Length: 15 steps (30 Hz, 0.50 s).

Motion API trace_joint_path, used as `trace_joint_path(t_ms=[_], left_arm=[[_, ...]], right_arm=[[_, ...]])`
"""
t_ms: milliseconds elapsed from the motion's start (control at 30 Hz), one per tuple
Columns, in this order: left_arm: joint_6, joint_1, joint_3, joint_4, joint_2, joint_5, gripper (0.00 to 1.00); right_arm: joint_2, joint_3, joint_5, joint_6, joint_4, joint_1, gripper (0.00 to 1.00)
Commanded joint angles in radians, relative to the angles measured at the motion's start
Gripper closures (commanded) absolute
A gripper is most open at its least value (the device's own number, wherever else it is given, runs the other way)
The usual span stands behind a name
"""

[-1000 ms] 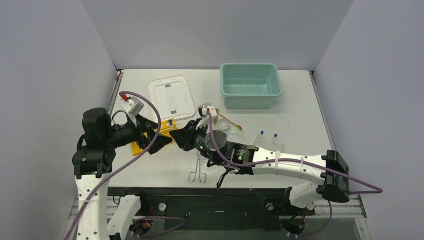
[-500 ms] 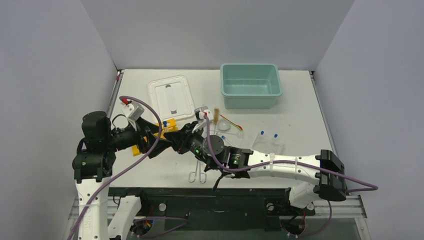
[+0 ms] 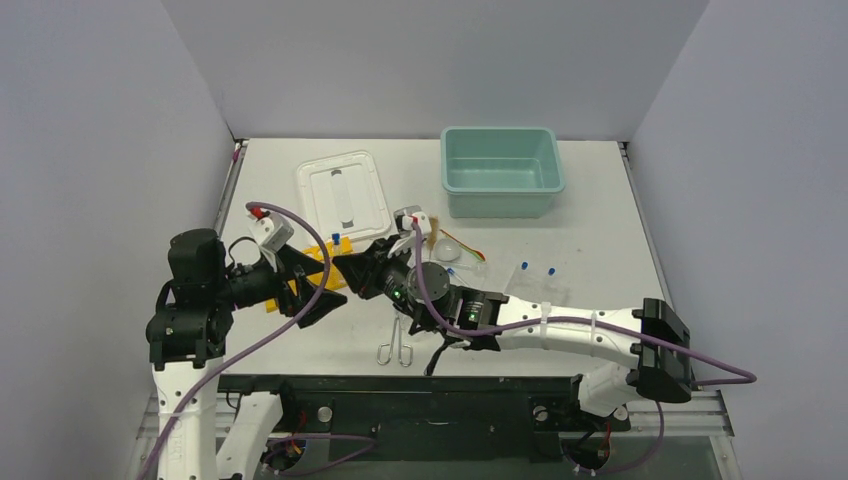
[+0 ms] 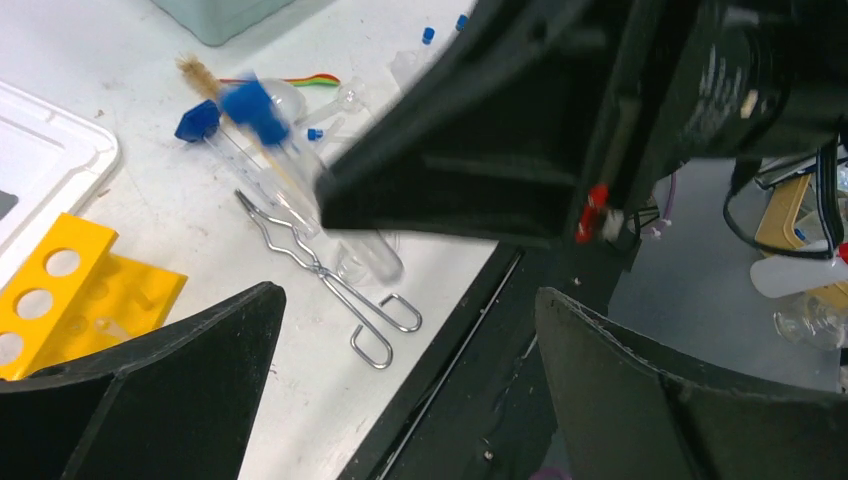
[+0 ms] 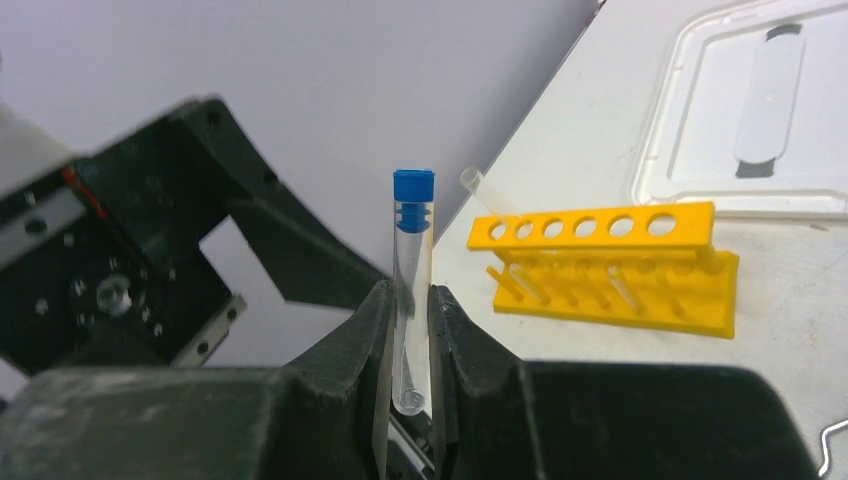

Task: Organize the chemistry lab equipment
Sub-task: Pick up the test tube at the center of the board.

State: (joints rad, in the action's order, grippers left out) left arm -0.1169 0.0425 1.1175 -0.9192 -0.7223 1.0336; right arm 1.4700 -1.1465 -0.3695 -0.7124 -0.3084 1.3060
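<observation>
My right end effector point(image 5: 410, 300) pinches the light, slick, breakable-looking blue-capped tube point(image 5: 412, 250) low and upright above the table point(image 3: 600, 200), yellow rack point(image 5: 610, 262) at 3 o'clock in its wrist view; my wide-open left end effector point(image 3: 322, 284) should grip under the cap.

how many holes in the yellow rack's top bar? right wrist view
6, in one row along the top bar of the yellow rack, spaced from its left end to its right end. The leftmost seems to hold a clear tube. None appear hidden.
</observation>
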Motion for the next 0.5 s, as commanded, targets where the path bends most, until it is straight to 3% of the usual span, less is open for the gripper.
trace_joint_path(t_ms=[0, 200, 367, 467], left_arm=[[-0.075, -0.001, 0.013, -0.102, 0.018, 0.037, 0.03], [0.027, -0.001, 0.044, -0.006, 0.033, 0.07, 0.03], [0.022, -0.001, 0.004, 0.028, 0.022, 0.015, 0.0], [0.034, -0.001, -0.013, 0.056, 0.015, -0.024, 0.12]], right_arm=[[-0.037, -0.07, -0.026, -0.012, -0.091, -0.048, 1.0], [-0.016, -0.073, -0.006, -0.023, -0.078, -0.053, 1.0], [-0.032, -0.063, 0.007, -0.031, -0.099, -0.051, 1.0], [-0.03, -0.065, 0.028, -0.044, -0.106, -0.044, 1.0]])
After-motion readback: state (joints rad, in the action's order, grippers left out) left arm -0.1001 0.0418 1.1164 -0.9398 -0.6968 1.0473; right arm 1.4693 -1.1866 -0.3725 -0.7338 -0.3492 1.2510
